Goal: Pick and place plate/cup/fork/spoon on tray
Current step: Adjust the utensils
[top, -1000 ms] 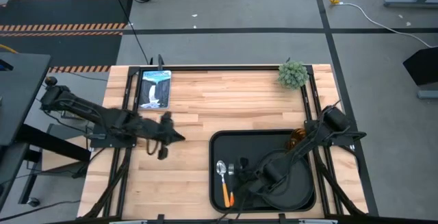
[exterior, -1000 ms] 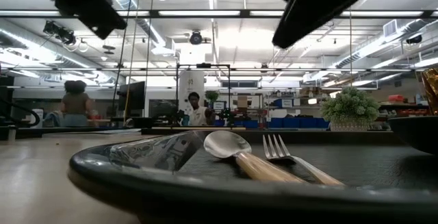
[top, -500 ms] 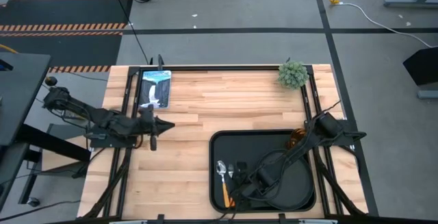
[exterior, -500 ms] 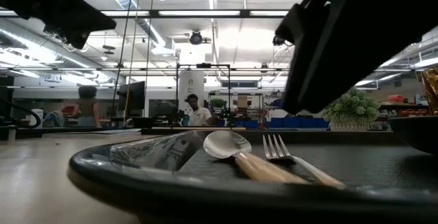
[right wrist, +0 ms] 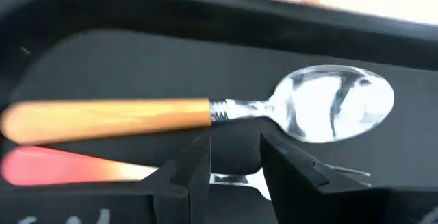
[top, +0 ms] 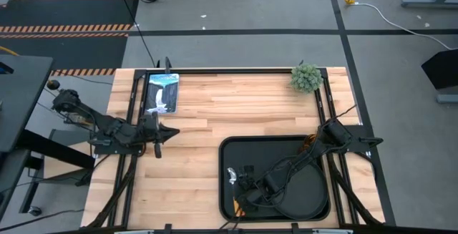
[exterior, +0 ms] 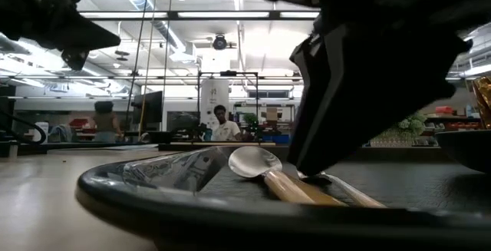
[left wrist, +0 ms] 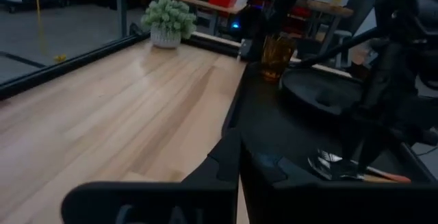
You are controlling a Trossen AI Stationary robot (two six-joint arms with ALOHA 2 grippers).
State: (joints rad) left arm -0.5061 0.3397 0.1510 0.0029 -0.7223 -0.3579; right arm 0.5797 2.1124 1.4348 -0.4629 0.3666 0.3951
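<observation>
The right hand is low inside the tray, right over the fork and the spoon, and its fingers stand a little apart with nothing held. From above, the tray is a big black shape at the near right of the wooden surface. The round black plate lies in the tray's right part, mostly under the right arm. The amber cup stands in the tray's far right corner. The left hand waits over the left side of the surface, well apart from the tray; I cannot tell if it is wide or narrow. A small green plant sits at the far right corner, and a picture card lies at the far left. From table height, the spoon rests in the tray, and the big dark right hand hangs just beside it. People stand far back in the room. From the left wrist, the cup stands next to the plate, and the plant is farther off. From the right wrist, the spoon lies flat with its yellow handle beside the fork and its red handle, and the dark fingers sit narrowly apart over the fork's silver neck.
</observation>
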